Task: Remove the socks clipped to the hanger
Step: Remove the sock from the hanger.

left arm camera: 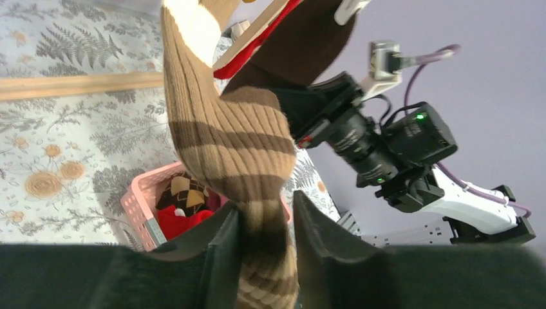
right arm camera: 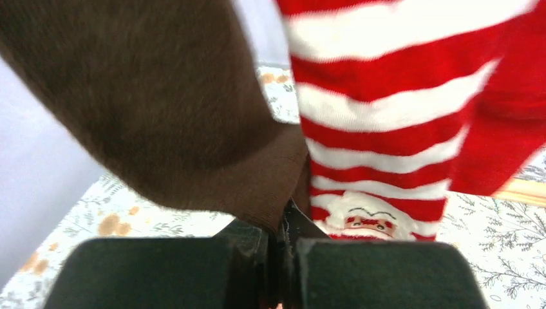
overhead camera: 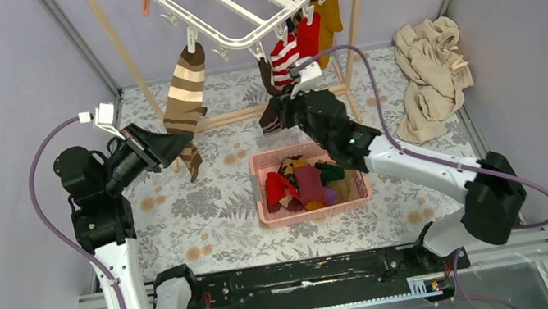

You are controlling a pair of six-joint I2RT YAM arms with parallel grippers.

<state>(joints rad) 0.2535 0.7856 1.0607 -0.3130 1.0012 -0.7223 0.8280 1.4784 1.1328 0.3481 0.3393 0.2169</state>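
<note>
The white hanger (overhead camera: 246, 1) hangs at the top. A tan and brown striped sock (overhead camera: 186, 94) is clipped to its left side. My left gripper (overhead camera: 174, 145) is partly open around the lower part of this sock; in the left wrist view the sock (left arm camera: 225, 135) is between the fingers (left arm camera: 225, 251). A dark brown sock (overhead camera: 267, 77) hangs by a red-and-white striped sock (overhead camera: 284, 57), a red sock (overhead camera: 309, 37) and a mustard sock (overhead camera: 329, 17). My right gripper (overhead camera: 281, 112) is shut on the brown sock's lower edge (right arm camera: 161, 109), next to the Santa-striped sock (right arm camera: 386, 109).
A pink basket (overhead camera: 315, 213) holding several socks sits on the floral mat below the right gripper; it also shows in the left wrist view (left arm camera: 138, 206). The wooden pole frame (overhead camera: 123, 50) stands behind. A beige cloth pile (overhead camera: 432, 71) lies at the right wall.
</note>
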